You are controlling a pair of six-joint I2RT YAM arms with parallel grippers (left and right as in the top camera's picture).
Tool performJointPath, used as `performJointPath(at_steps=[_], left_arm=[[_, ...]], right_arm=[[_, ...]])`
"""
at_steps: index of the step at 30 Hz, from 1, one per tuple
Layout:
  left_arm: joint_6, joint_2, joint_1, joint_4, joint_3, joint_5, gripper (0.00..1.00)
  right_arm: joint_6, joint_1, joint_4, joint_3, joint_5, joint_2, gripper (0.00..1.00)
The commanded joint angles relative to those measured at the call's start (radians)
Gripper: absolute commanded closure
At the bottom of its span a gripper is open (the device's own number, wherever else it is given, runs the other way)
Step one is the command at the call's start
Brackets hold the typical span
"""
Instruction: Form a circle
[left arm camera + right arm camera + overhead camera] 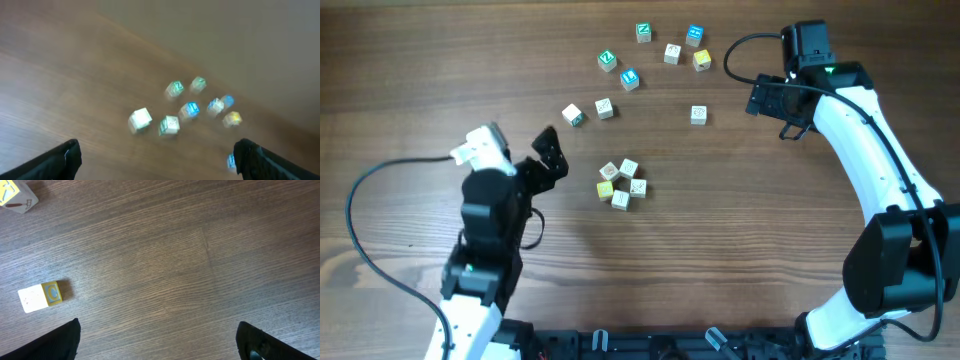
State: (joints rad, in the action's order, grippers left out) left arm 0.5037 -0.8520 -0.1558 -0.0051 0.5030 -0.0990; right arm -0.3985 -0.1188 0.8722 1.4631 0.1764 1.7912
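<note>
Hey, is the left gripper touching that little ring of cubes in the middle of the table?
Apart. The overhead view shows a strip of bare table between the open left gripper and the circle of cubes.

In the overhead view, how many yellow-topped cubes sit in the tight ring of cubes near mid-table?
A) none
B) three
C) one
C: the circle has a single yellow cube. Its other cubes show cream-white tops.
</note>
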Motion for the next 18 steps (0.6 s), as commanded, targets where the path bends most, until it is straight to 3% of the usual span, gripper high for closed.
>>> performJointPath(at_steps=[1, 4, 13, 18], left_arm=[[-0.002, 0.077, 0.004, 0.186, -0.162, 0.012, 0.0], [-0.001, 0.132, 0.004, 0.285, -0.266, 0.012, 0.0], [-0.001, 0.317, 0.019, 0.283, -0.479, 0.031, 0.0], [-0.002, 0.468, 0.032, 0.1, -0.497, 0.029, 0.0]], right_arm=[[0.005, -0.004, 0.0, 0.008, 0.002, -0.009, 0.0], [0.005, -0.004, 0.0, 0.008, 0.002, -0.009, 0.0], [0.005, -0.004, 0.0, 0.008, 0.002, -0.009, 0.0], [0.006, -0.004, 0.0, 0.008, 0.002, -0.009, 0.0]])
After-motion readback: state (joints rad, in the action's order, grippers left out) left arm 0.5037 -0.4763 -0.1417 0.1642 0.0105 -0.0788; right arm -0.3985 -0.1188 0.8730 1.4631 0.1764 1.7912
